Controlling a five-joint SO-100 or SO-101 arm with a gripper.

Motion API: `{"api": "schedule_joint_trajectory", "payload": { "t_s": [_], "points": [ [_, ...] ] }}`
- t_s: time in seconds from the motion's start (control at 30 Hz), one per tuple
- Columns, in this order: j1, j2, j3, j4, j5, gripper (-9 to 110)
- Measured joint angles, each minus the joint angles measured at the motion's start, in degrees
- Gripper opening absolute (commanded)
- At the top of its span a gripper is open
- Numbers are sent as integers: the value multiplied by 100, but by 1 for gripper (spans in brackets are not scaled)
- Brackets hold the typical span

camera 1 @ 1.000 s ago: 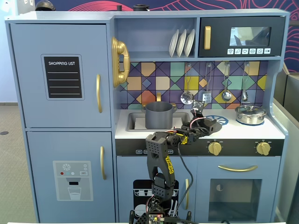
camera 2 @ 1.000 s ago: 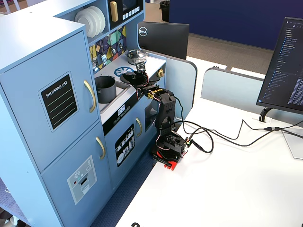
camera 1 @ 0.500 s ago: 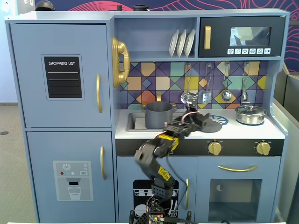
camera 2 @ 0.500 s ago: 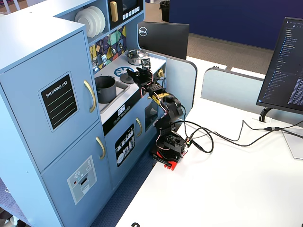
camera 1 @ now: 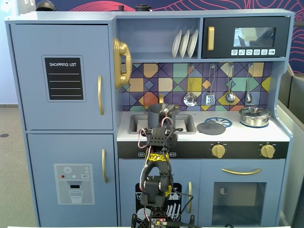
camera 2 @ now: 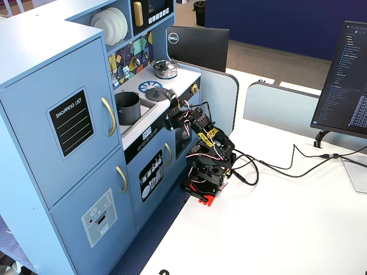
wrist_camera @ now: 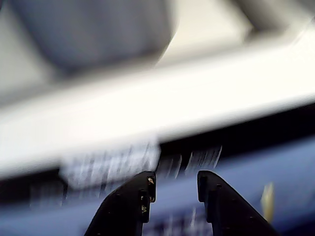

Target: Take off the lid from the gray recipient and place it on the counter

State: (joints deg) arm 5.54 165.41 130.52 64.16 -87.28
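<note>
In a fixed view, the gray recipient (camera 1: 156, 115) stands uncovered in the sink recess at the left of the counter (camera 1: 247, 134). The arm rises from its base in front of the cabinet, folded at the elbow, with its upper section reaching up to the counter's front edge directly before the recipient. The gripper (wrist_camera: 173, 183) appears in the wrist view with its two fingers spread apart, nothing between them, positioned over the black knob panel; that view is heavily blurred. To the right of the sink, the lid (camera 1: 211, 127) lies flat on the counter, partly covering the blue burner ring. Further right sits a shiny silver pot (camera 1: 254, 116). In the other fixed view, the arm's base (camera 2: 205, 177) rests on a white desk.
</note>
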Motion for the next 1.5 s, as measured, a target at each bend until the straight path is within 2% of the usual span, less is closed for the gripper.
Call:
{"api": "schedule_joint_trajectory", "payload": {
  "t_s": [0.1,0.23,0.43,0.57,0.7,1.5],
  "points": [
    [-510,123,422,606,-123,0],
    [-896,448,1239,826,-114,0],
    [-1063,1424,2619,1020,-97,0],
    [-1160,1591,3313,1257,44,0],
    [-1125,1626,3946,1248,-272,0],
    [-1116,1688,4061,1397,-255,3]
  ]
}}
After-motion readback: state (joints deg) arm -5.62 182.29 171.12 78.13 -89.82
